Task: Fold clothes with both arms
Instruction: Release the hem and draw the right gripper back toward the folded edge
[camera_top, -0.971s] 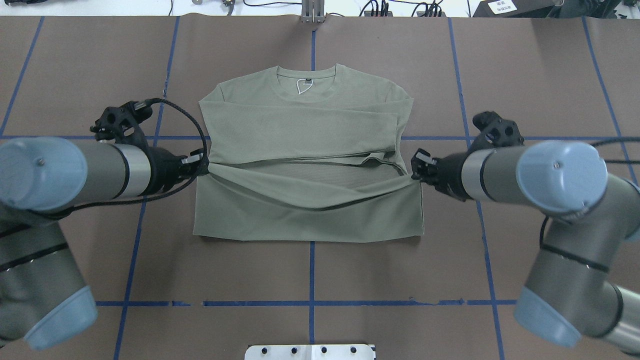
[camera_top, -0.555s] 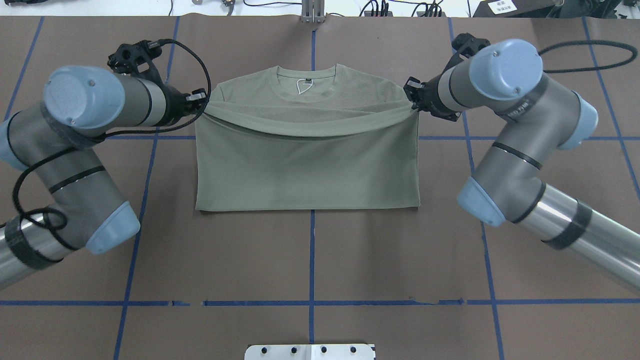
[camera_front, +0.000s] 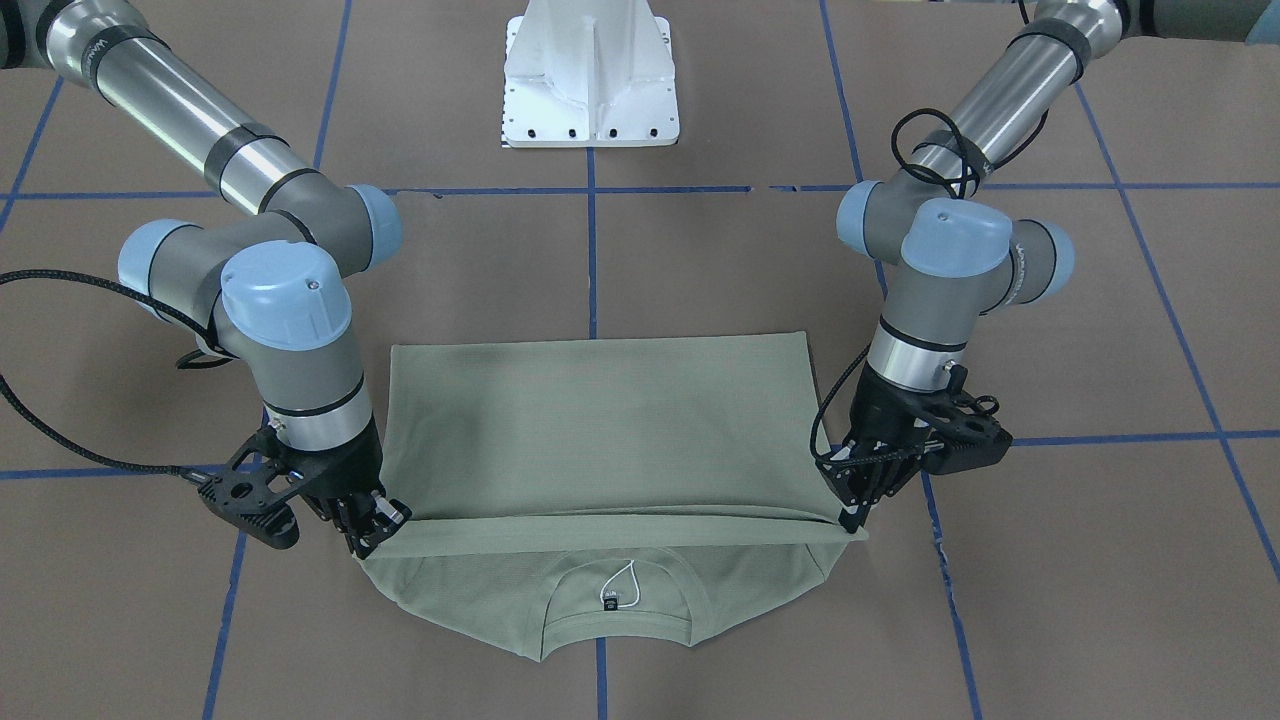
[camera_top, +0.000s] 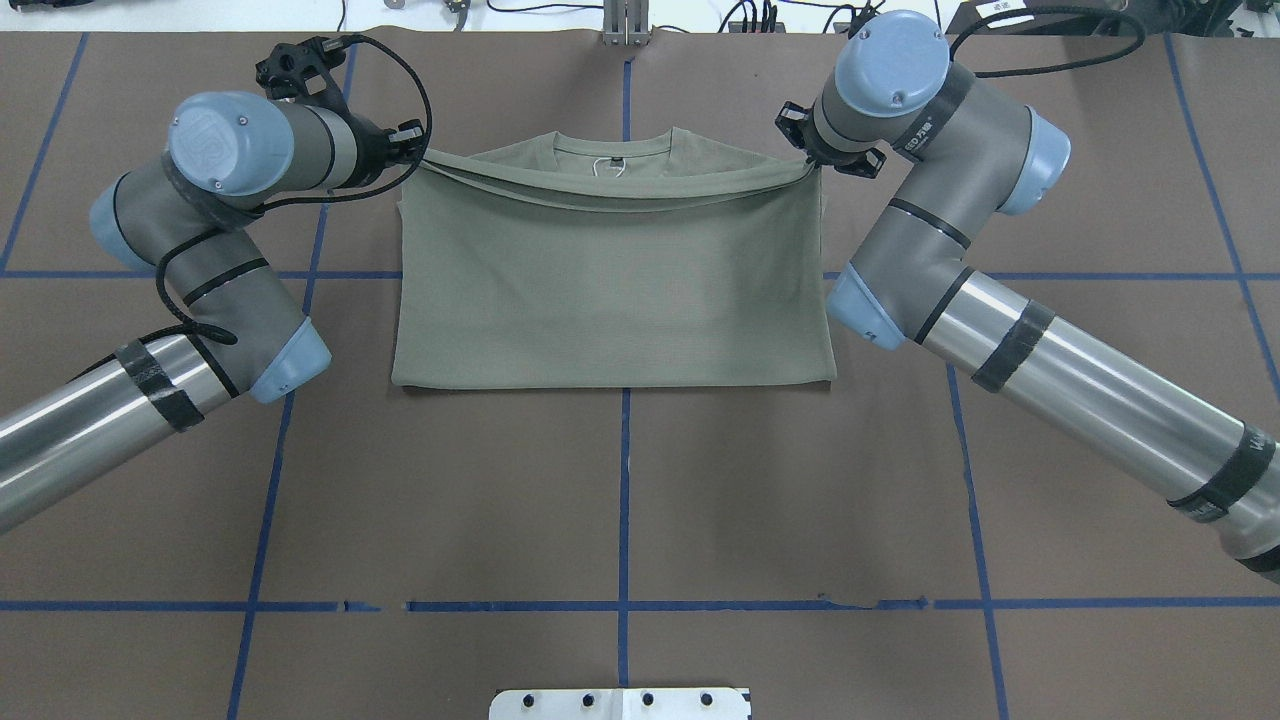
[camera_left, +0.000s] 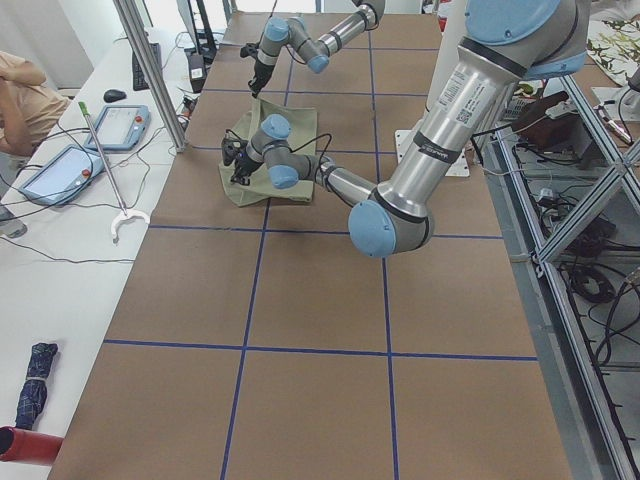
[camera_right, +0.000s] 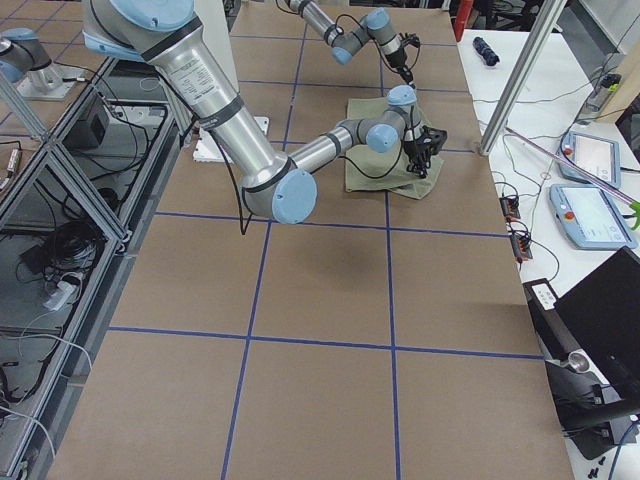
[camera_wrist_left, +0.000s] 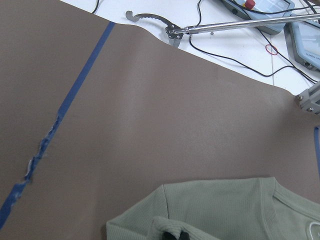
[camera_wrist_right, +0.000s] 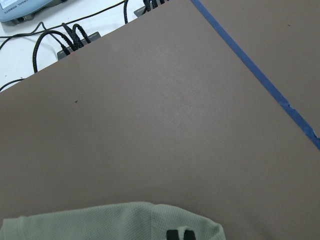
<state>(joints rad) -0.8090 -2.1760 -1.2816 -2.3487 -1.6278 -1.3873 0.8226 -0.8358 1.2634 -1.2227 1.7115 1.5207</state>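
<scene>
Sweeping farther from the robot across the brown tabletop (camera_top: 620, 500) since a second ago, the left arm (camera_top: 240, 150) and right arm (camera_top: 930, 110) have drawn the lower half of the sage-green long-sleeved shirt (camera_top: 615, 280) up over its body. The shirt lies centred on the far half, and the left pincer (camera_top: 413, 160) and right pincer (camera_top: 810, 163) each pinch a corner of the carried edge. That edge sags just short of the ribbed collar (camera_top: 613, 148), so the half-fold looks nearly finished, with only lowering and letting go left.
</scene>
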